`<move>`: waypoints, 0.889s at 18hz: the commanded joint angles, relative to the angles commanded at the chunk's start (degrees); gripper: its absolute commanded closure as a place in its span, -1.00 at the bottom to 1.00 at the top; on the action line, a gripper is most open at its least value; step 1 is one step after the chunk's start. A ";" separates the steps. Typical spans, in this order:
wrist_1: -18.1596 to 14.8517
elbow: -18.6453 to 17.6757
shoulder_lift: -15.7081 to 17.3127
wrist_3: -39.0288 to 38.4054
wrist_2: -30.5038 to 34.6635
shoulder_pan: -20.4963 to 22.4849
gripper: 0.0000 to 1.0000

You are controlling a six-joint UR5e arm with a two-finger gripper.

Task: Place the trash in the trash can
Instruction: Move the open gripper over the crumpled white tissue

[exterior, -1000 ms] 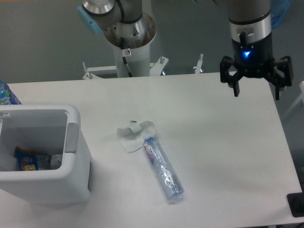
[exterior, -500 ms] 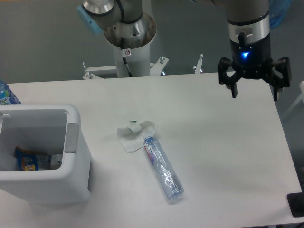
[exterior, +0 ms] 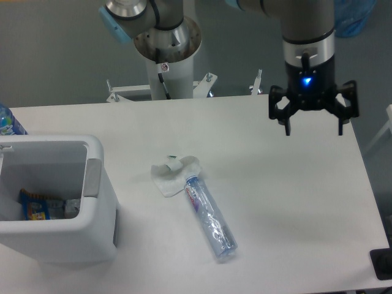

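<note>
A crumpled white paper napkin (exterior: 172,174) lies on the white table near its middle. A slim clear plastic bottle (exterior: 210,217) with a blue-red label lies on its side, its cap end touching the napkin. The white boxy trash can (exterior: 92,229) with a grey strip stands at the left front. My gripper (exterior: 314,127) hangs open and empty above the table's far right, well apart from both pieces.
A blue-and-orange snack wrapper (exterior: 35,207) lies inside the trash can. A blue-capped bottle (exterior: 8,122) shows at the left edge. The arm's base column (exterior: 165,58) stands behind the table. A dark object (exterior: 382,263) sits at the right front corner.
My gripper has moved left and slightly down, staying open. The napkin, the bottle and the trash can have not moved.
</note>
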 joint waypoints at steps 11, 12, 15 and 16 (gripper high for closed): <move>0.71 -14.24 2.90 -7.46 -0.09 -4.21 -1.00; 0.71 -15.64 2.55 -8.34 0.17 -5.09 -1.00; 0.97 -19.24 1.24 -8.61 0.18 -5.98 -1.00; 0.97 -19.95 0.80 -8.61 0.17 -6.41 -1.00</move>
